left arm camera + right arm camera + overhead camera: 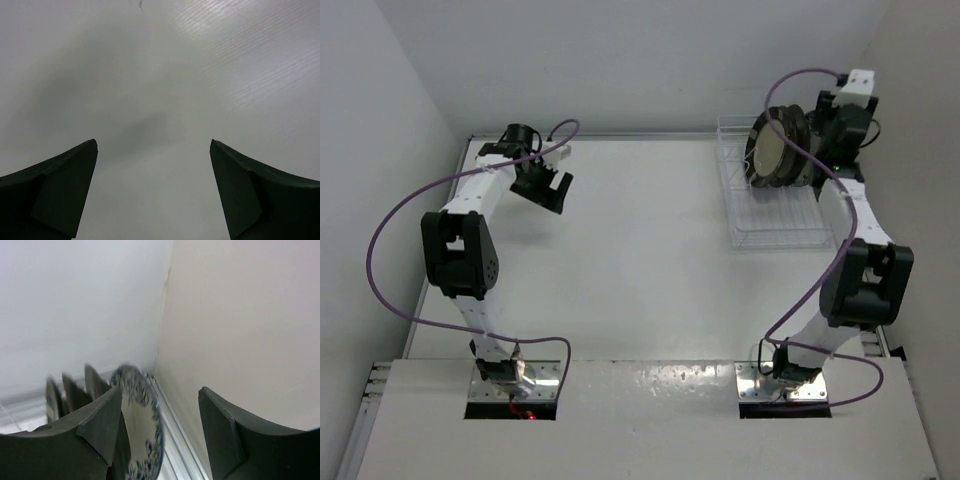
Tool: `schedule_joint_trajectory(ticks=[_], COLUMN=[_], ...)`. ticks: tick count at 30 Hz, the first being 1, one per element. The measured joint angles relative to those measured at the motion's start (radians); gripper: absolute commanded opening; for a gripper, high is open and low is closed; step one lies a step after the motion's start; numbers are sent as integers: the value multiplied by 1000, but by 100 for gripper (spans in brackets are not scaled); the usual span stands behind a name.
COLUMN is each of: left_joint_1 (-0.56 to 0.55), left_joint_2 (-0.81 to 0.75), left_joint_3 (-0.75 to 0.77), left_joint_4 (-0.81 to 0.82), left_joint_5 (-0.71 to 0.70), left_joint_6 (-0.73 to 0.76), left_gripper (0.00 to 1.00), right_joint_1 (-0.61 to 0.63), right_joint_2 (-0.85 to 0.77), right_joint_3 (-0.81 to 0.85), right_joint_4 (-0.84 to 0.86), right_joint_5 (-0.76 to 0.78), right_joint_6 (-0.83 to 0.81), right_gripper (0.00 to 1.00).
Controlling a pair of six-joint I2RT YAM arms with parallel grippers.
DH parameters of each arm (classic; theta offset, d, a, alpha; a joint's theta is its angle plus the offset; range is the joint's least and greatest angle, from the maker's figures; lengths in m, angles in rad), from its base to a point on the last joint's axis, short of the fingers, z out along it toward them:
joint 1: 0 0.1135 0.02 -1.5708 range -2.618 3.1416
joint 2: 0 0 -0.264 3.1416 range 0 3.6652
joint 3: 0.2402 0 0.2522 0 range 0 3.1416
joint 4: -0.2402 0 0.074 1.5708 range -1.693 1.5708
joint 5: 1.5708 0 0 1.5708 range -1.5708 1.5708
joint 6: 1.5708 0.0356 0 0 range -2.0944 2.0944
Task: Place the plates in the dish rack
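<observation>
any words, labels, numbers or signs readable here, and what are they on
None: no text can be read in any view.
The plates, rack and table show no lettering.
The blue marks on the floral plate are a blurred pattern, not words.
</observation>
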Motion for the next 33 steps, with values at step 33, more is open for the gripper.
schedule_joint_trajectory(ticks=[33], left_joint_1=[-22], left_joint_2=[3], left_joint_3=[-8], left_joint_4=[-2], left_joint_5=[1], left_joint_6=[2], left_gripper=[100], right_joint_1=[243], right_joint_2=[-625], right_joint_3=[-654], right_joint_4=[-520], right_joint_5=[-779], right_joint_6=[392], right_gripper=[100])
